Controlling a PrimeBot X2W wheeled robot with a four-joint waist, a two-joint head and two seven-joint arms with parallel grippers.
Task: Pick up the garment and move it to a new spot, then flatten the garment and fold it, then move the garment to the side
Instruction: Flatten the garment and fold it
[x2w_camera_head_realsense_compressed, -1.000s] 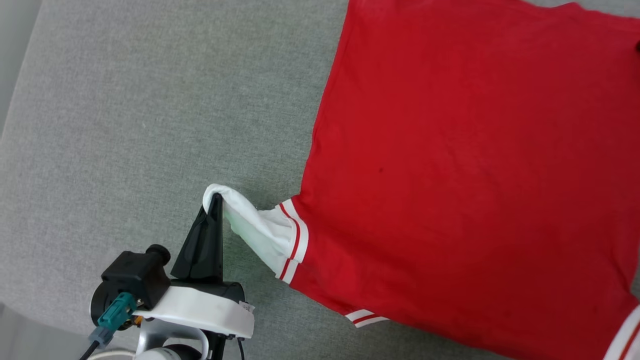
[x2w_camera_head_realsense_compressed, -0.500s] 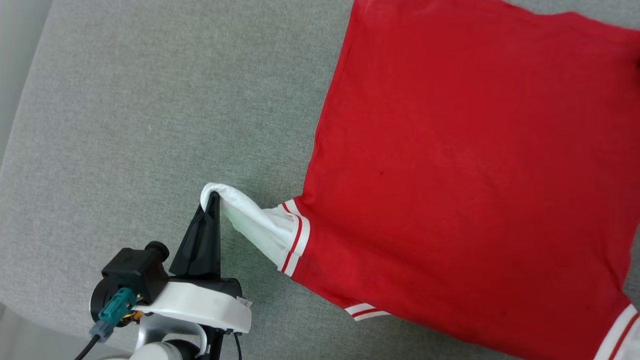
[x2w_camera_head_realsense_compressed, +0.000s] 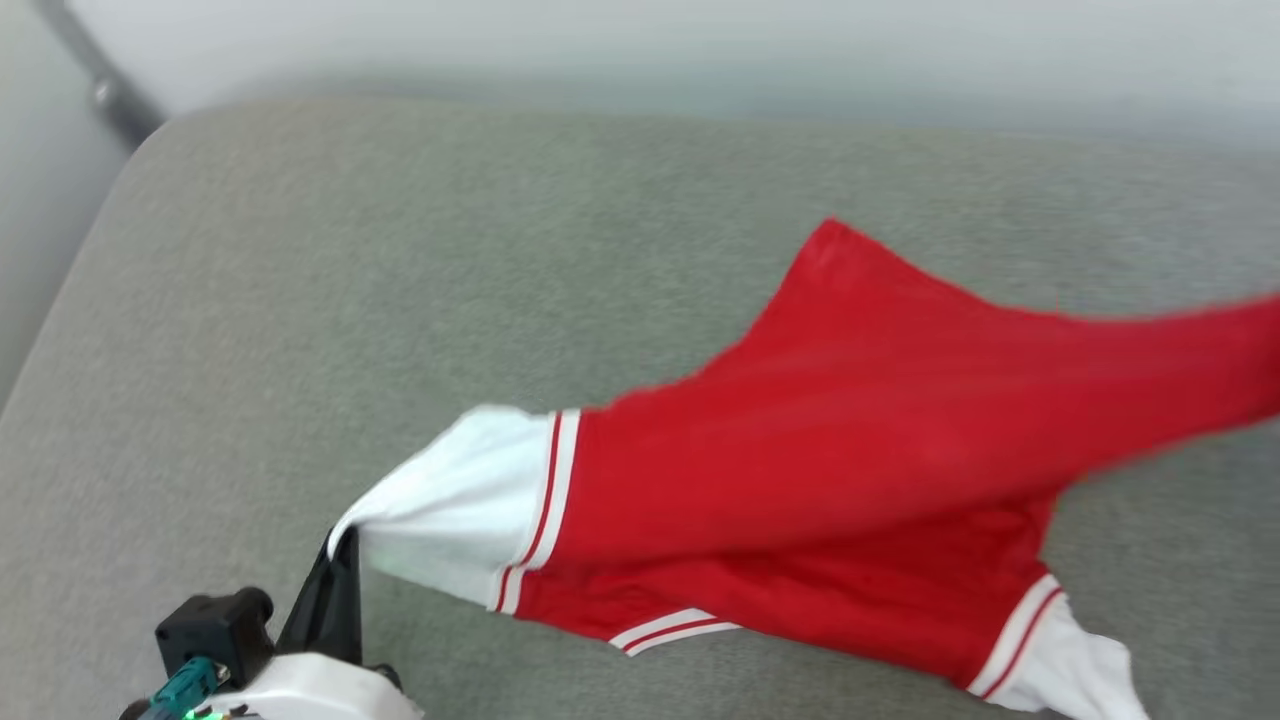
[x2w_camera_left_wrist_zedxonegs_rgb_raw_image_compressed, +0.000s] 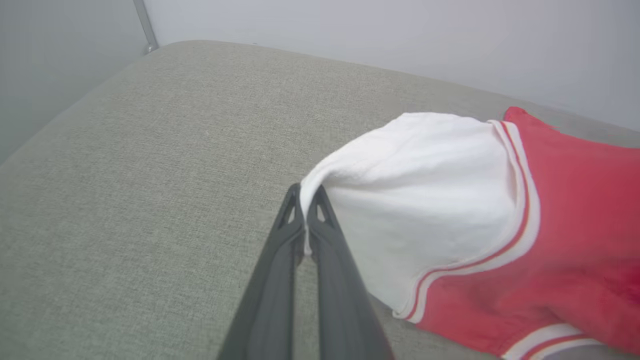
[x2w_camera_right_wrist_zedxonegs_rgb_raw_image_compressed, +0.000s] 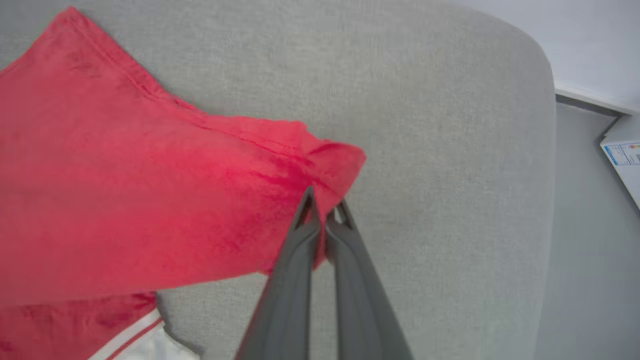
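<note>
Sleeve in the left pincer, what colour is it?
White sleeve, red-striped trim, best in the left wrist view.

- The garment (x2w_camera_head_realsense_compressed: 800, 470), blurred, runs off the head view's edge right of the left jaws.
- Its sleeve edge is hidden between those jaws.
- Right of the right jaws, a cut-off label (x2w_camera_right_wrist_zedxonegs_rgb_raw_image_compressed: 622, 155), perhaps printed, is unreadable.

A grey woven cushion (x2w_camera_head_realsense_compressed: 300, 300) with rounded corners lies in soft, even light, a pale wall (x2w_camera_left_wrist_zedxonegs_rgb_raw_image_compressed: 350, 30) behind its far edge and grey floor (x2w_camera_right_wrist_zedxonegs_rgb_raw_image_compressed: 590, 240) beside one edge.
</note>
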